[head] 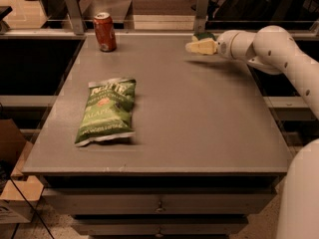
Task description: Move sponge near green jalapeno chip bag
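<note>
Currently your gripper [199, 47] hovers low over the far right corner of the table [199, 133], and you cannot tell from this angle whether it is spread or closed, or whether it has anything in its hold. The sponge [205, 35] shows only as a dark green patch right behind the gripper's tip, close to the metal post [201, 9] at the back edge. The green chip bag [105, 111] lies flat well apart from it, on the left side toward the front, so the move is probably not yet begun.

Watch the grab first: a low, soft sponge so near the edge could be nudged off the back or against the post if you come in skewed. On the way across, a weak pinch might drop it short. Set it down beside the bag, not on it, and steer clear of the soda can [104, 31] at the far left.
</note>
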You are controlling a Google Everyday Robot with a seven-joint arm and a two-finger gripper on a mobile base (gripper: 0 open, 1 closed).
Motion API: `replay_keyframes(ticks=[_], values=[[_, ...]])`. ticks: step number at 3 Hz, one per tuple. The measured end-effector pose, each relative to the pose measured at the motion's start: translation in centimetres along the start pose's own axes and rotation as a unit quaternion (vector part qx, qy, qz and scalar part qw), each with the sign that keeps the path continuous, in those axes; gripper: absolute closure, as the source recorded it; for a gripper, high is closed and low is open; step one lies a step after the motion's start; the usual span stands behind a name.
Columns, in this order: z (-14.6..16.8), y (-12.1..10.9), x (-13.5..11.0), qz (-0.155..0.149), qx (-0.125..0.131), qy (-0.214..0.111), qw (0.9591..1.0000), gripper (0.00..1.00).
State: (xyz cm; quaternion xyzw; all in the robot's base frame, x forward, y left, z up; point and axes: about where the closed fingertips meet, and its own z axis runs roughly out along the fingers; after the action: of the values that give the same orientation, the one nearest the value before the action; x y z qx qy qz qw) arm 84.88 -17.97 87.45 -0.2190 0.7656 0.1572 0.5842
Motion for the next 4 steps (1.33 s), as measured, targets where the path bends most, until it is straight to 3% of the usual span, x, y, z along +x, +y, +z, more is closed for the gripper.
replay_keyframes(ticks=[1,2,3,4], values=[[0.9,-1.3,1.5,0.023,0.014,0.012,0.9996,0.0],[1.6,-1.8,2.4,0.028,0.019,0.023,0.9992,0.17],[1.8,-2.0,2.7,0.027,0.022,0.028,0.999,0.41],[1.6,-1.3,1.7,0.002,0.015,0.027,0.9995,0.64]])
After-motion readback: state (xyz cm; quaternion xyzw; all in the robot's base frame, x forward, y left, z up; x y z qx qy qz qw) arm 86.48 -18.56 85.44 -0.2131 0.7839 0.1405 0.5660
